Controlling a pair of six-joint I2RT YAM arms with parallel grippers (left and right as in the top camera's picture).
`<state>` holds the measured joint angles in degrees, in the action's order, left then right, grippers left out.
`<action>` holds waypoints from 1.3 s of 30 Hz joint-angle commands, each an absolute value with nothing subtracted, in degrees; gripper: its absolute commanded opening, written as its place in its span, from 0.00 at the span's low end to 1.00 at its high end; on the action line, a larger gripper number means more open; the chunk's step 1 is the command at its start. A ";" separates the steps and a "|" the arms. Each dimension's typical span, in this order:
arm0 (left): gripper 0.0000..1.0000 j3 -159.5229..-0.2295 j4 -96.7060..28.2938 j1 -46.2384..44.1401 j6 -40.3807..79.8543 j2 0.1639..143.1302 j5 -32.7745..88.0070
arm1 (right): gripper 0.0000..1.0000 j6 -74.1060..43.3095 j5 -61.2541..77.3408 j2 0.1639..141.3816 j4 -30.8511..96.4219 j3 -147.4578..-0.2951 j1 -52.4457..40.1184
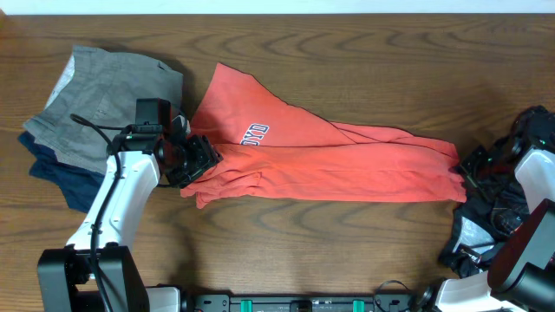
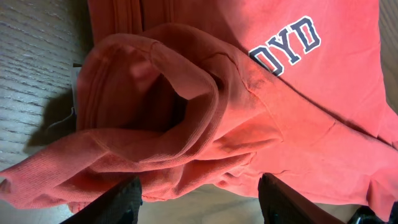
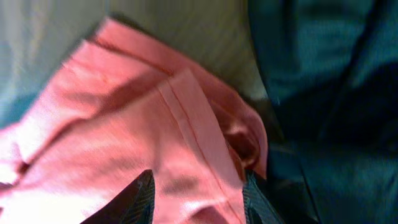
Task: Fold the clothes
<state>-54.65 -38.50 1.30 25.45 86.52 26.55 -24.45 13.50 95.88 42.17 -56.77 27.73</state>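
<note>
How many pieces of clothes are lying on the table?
4. A coral-red T-shirt stretches across the middle; a grey garment lies far left on a navy garment; a black garment sits far right. More may hide in the piles.

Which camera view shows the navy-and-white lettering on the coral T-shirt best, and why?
The left wrist view: the lettering fills the upper right, large and sharp, reading OYD. The overhead view shows it tiny on the whole T-shirt. The right wrist view shows only blurred coral fabric, no letters.
</note>
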 commanded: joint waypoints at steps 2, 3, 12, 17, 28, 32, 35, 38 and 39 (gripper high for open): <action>0.62 -54.11 -38.54 1.54 24.71 86.72 25.69 | 0.45 -26.37 13.52 95.74 40.29 -56.49 27.05; 0.62 -54.11 -38.54 1.54 24.71 86.72 25.67 | 0.45 -26.35 13.52 95.74 40.25 -56.49 26.85; 0.62 -54.11 -38.54 1.54 24.71 86.72 25.67 | 0.44 -26.37 13.37 95.74 39.90 -53.95 24.40; 0.62 -54.11 -38.54 1.54 24.71 86.72 25.69 | 0.45 -27.42 10.63 95.74 39.90 -53.45 24.47; 0.62 -54.11 -38.52 1.54 24.71 86.72 25.67 | 0.41 -30.04 7.51 95.74 39.97 -53.43 24.43; 0.62 -54.11 -38.52 1.54 24.71 86.72 25.67 | 0.38 -31.31 7.49 95.74 39.38 -53.43 24.18; 0.62 -54.11 -38.52 1.54 24.71 86.72 25.67 | 0.26 -31.31 7.46 95.74 39.16 -53.39 24.01; 0.62 -54.11 -38.52 1.54 24.71 86.72 25.69 | 0.10 -31.29 7.51 95.74 39.11 -53.39 23.99; 0.62 -54.11 -38.52 1.54 24.71 86.72 25.69 | 0.01 -31.29 7.51 95.74 39.13 -53.39 23.97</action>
<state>-54.65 -38.50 1.30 25.45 86.52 26.57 -30.63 8.03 95.88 39.24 -53.80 24.60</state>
